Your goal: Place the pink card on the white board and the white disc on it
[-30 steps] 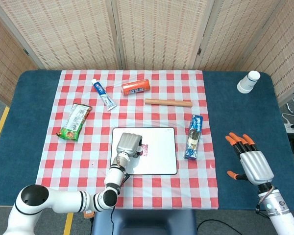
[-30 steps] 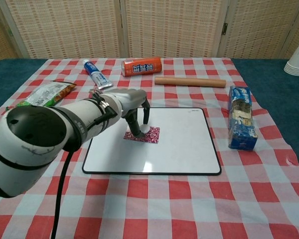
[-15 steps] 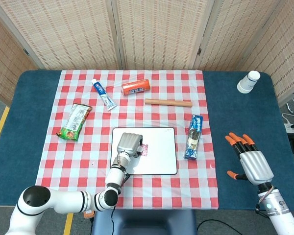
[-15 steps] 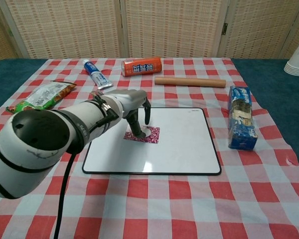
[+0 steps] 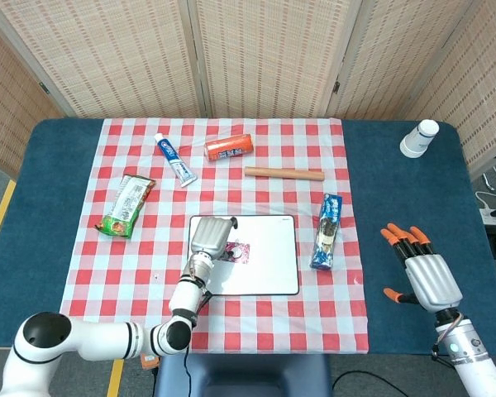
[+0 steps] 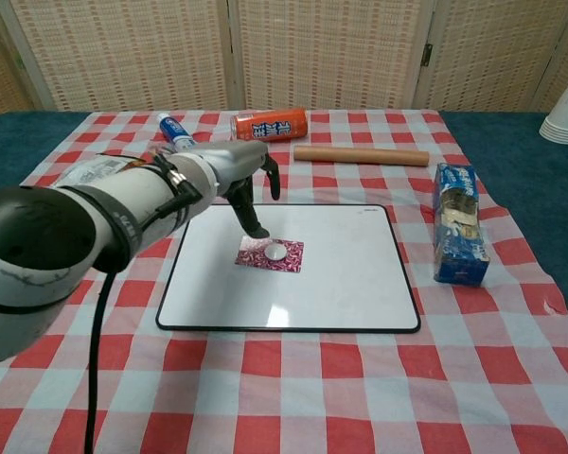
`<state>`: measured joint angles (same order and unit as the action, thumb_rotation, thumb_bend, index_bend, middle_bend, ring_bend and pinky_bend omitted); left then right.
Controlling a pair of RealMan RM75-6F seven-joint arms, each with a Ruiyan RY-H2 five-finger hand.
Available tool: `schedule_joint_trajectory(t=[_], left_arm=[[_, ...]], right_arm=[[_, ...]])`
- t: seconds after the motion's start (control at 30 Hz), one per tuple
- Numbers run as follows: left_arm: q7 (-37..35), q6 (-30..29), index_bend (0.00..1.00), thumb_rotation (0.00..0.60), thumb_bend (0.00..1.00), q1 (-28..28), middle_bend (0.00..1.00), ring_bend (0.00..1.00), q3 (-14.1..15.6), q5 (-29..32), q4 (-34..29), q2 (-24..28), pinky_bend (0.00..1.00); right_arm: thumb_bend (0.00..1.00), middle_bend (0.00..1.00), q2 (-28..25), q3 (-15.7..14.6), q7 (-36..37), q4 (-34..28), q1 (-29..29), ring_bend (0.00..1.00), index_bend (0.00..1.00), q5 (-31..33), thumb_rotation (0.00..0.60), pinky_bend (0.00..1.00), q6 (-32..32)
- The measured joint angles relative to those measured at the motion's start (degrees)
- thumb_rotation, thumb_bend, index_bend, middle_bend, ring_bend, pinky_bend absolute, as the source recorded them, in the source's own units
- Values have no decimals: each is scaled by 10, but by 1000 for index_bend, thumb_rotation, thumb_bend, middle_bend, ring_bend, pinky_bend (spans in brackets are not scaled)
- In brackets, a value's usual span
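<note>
The pink card (image 6: 269, 254) lies flat on the white board (image 6: 350, 274), and the white disc (image 6: 278, 251) sits on top of it, so both placements look done. The left hand (image 6: 244, 178) hangs above and behind the card, fingers (image 6: 249, 216) apart and holding nothing. Best to lift it straight up and clear, without brushing the disc. The right hand (image 5: 420, 270) rests spread over the bench (image 5: 405, 198), well away.
</note>
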<state>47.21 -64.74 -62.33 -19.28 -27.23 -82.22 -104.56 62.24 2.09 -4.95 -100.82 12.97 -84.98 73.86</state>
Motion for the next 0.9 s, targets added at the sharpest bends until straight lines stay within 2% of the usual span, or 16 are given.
schedule_joint_trajectory(t=[0.13,0.23,0.27,0.3,0.37,0.43,0.5,0.57,0.6,0.67,0.8,0.9], left_arm=[[-17,-49,411,600,248,36,975,1000,7,-42,-80,62,1000],[-67,-76,395,600,250,79,879,968,25,-102,-128,107,998],[-91,-84,366,600,249,92,801,898,32,-125,-133,114,977],[-130,-95,324,600,248,111,691,778,45,-161,-136,121,917],[-201,-112,234,600,242,142,454,512,68,-218,-131,130,707],[-296,-136,170,600,233,183,285,316,102,-288,-113,139,511],[-392,-167,116,600,230,232,167,171,139,-363,-82,146,354],[-464,-202,48,600,313,280,61,61,171,-427,-42,150,229],[-500,-226,20,600,377,314,24,25,188,-465,-11,152,184],[-538,-264,2,600,439,362,0,0,210,-506,37,153,146],[-573,-326,2,600,415,430,0,0,230,-532,109,151,142],[-610,-321,35,600,362,446,0,0,230,-530,127,152,143]], right_arm=[[46,9,-1,-1,0,-2,0,0,0,-3,600,11,1],[46,9,-2,-3,-1,-5,-4,0,0,-9,600,11,8],[46,9,-2,-4,-1,-6,-5,0,0,-14,600,11,12],[46,9,-2,-6,-3,-7,-7,0,0,-18,600,11,15],[46,9,-1,-10,-7,-8,-9,0,0,-31,600,11,21],[46,9,1,-14,-15,-9,-10,0,0,-34,600,12,20],[46,9,3,-15,-23,-11,-10,0,0,-32,600,12,17],[45,9,5,-17,-34,-14,-11,0,0,-32,600,12,17],[45,9,7,-17,-39,-16,-11,0,0,-32,600,12,18],[46,8,11,-18,-50,-18,-13,0,0,-32,600,12,19],[46,7,17,-19,-72,-23,-16,0,0,-30,600,12,23],[46,7,22,-19,-83,-27,-21,0,0,-32,600,12,34]])
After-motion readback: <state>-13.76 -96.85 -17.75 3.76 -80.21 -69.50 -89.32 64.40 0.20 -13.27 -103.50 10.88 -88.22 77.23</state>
